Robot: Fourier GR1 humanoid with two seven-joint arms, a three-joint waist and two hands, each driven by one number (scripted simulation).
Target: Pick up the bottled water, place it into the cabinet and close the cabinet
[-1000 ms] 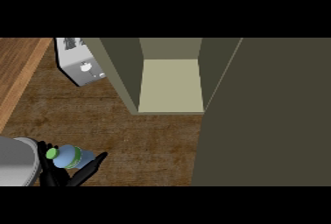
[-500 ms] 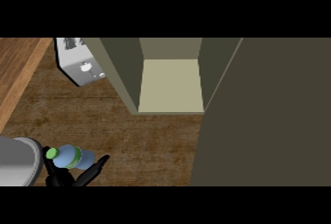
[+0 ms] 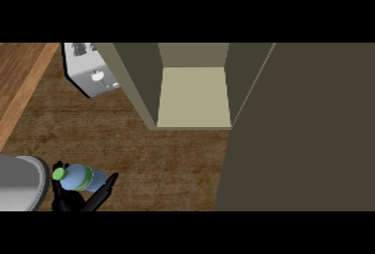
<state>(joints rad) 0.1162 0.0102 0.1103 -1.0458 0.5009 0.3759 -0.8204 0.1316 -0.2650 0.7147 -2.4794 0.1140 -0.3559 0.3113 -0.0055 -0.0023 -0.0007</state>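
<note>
The bottle (image 3: pixel 76 178) stood at the lower left edge of the view, with the left hand (image 3: pixel 81 196) open around it beside a grey rounded object. A broad stretch of bare wooden tabletop (image 3: pixel 161 154) lay between it and the open cabinet (image 3: pixel 194 96). The cabinet door (image 3: pixel 300 129) filled the right side. A toaster (image 3: pixel 89 74) stood just beside the cabinet's left wall.

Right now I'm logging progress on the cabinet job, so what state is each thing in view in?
Pale blue water bottle with green cap: standing upright between the left hand's open fingers, not in the cabinet.
Olive cabinet: inside bare.
Cabinet door: open.
Black left hand: fingers open around the bottle.
Right hand: not in view.
Silver toaster: on the wooden counter, left of the cabinet.
</note>
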